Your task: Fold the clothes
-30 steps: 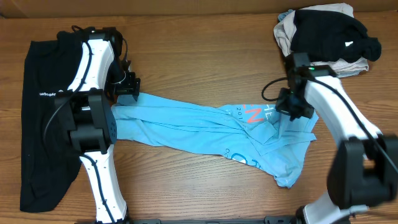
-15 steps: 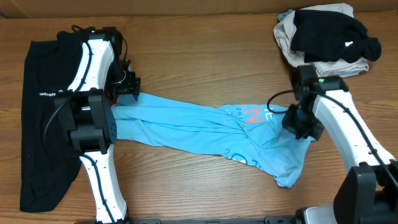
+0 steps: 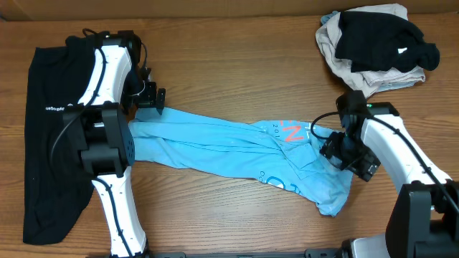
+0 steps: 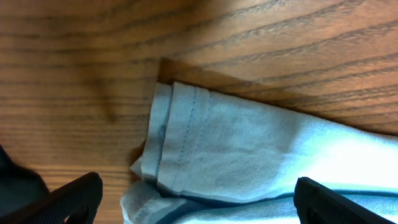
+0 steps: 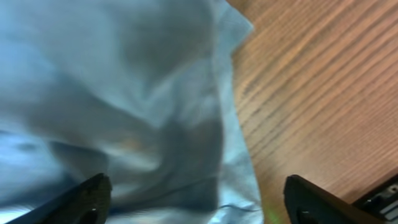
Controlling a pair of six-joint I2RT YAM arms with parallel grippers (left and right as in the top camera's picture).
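The light blue T-shirt (image 3: pixel 215 143) lies bunched in a long band across the table, its white and orange-red lettering (image 3: pixel 290 132) toward the right. My left gripper (image 3: pixel 152 99) hovers at the shirt's left end; in the left wrist view it (image 4: pixel 198 200) stands open, and the stitched hem (image 4: pixel 186 143) lies flat on the wood between its fingers. My right gripper (image 3: pixel 346 152) is over the shirt's right edge; in the right wrist view it (image 5: pixel 199 200) is open above loose, blurred blue cloth (image 5: pixel 124 99). A long black garment (image 3: pixel 50 165) with a small white logo lies flat at the far left.
A heap of black and beige clothing (image 3: pixel 376 39) sits at the back right corner. The black garment runs beside the left arm's base (image 3: pixel 107 143). Bare wood (image 3: pixel 229 57) shows behind the shirt and along the front edge.
The right gripper slid toward the front along the shirt's right edge, then opened and let the cloth go. The left gripper opened wider and stayed at the shirt's left end.
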